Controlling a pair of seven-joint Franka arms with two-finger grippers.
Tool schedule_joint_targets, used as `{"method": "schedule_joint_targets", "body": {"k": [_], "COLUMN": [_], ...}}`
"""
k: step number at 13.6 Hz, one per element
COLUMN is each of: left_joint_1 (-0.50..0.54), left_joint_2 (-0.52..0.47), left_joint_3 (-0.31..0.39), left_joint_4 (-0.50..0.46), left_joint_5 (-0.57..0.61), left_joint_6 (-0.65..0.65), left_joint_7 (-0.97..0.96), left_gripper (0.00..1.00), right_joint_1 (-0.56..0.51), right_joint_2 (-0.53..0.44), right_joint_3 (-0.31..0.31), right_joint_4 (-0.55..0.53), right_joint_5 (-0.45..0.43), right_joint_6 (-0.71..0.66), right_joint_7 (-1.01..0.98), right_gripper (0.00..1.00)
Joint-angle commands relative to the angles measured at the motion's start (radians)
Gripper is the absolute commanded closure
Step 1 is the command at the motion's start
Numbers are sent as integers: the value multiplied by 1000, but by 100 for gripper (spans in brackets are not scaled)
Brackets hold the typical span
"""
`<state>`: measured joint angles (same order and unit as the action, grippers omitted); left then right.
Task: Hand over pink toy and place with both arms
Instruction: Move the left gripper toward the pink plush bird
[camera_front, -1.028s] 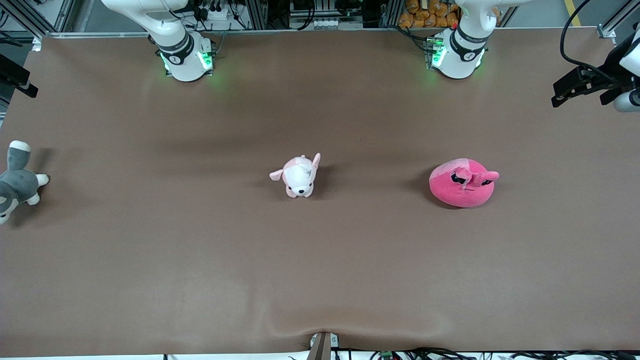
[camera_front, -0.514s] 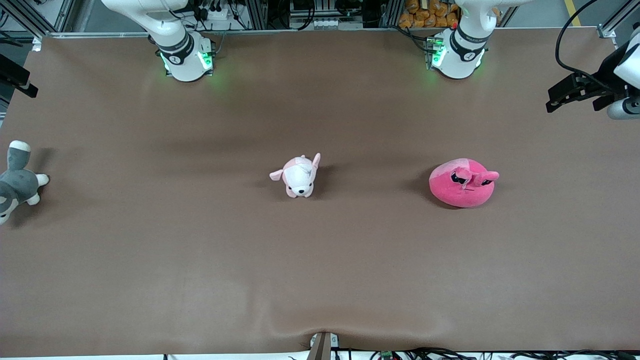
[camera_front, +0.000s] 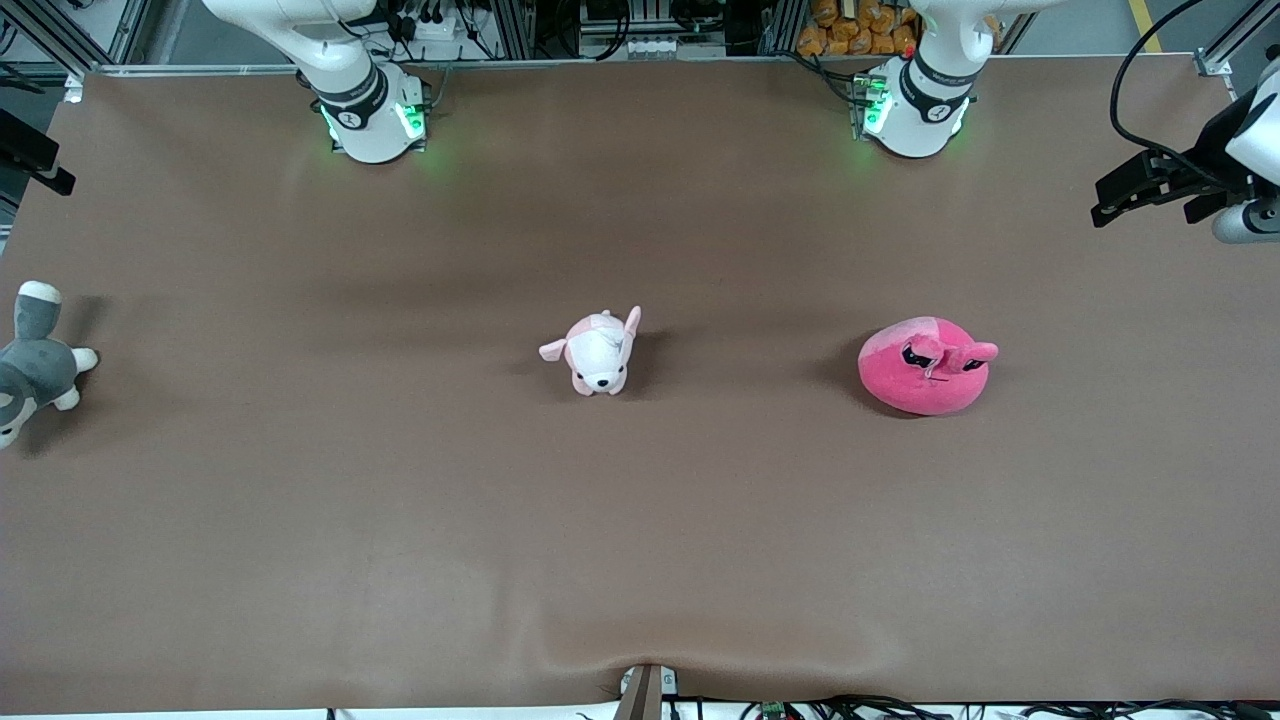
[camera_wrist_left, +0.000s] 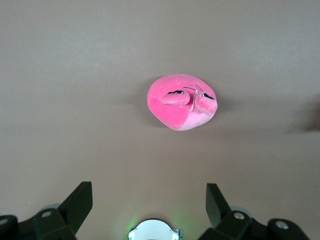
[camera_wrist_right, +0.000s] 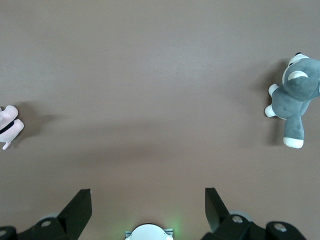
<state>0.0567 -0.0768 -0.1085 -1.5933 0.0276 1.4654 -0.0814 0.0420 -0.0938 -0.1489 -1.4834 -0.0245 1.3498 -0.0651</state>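
Observation:
The pink toy (camera_front: 925, 366), a hot-pink round plush with black half-lidded eyes and two flaps, lies on the brown table toward the left arm's end. It also shows in the left wrist view (camera_wrist_left: 181, 101). My left gripper (camera_wrist_left: 148, 200) is open and empty, held high over the table between its base and the toy; in the front view it shows at the frame's edge (camera_front: 1120, 190). My right gripper (camera_wrist_right: 147, 205) is open and empty, high over the right arm's end of the table, with only a black part at the front view's edge (camera_front: 40, 165).
A pale pink-and-white plush dog (camera_front: 598, 352) sits mid-table and shows in the right wrist view (camera_wrist_right: 10, 125). A grey-and-white plush (camera_front: 35, 365) lies at the right arm's end (camera_wrist_right: 295, 97). The arm bases (camera_front: 370, 115) (camera_front: 915, 110) glow green.
My left gripper has shifted a little toward the middle of the table in the front view. The toys and the right arm have not moved.

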Motion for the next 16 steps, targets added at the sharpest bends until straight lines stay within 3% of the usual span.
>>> {"method": "schedule_joint_targets", "body": {"k": [1,5,12,16], "left_joint_1": [17,84,83,75], "left_joint_2": [-21,-23,-44,-38], "left_joint_3": [3,4,-2,-54], "left_joint_4": [-14,-14,-50,-53], "left_joint_5": [-11,0,-17,-18], "left_joint_6": [3,-10,-14,-11], "left_joint_7": [2,3,8,-30], "left_gripper": [0,0,0,0], "right_joint_1": [-11,-11,-11,-28], "right_joint_2": [9,9,9,22], "right_joint_3": [8,8,8,5], "right_joint_4": [18,18,17,17], "right_joint_5": [-17,-17,-17,-18], "right_joint_6": [-14,-14,-14,-14], "right_joint_7": [11,11,11,11], "right_gripper": [0,0,0,0]}}
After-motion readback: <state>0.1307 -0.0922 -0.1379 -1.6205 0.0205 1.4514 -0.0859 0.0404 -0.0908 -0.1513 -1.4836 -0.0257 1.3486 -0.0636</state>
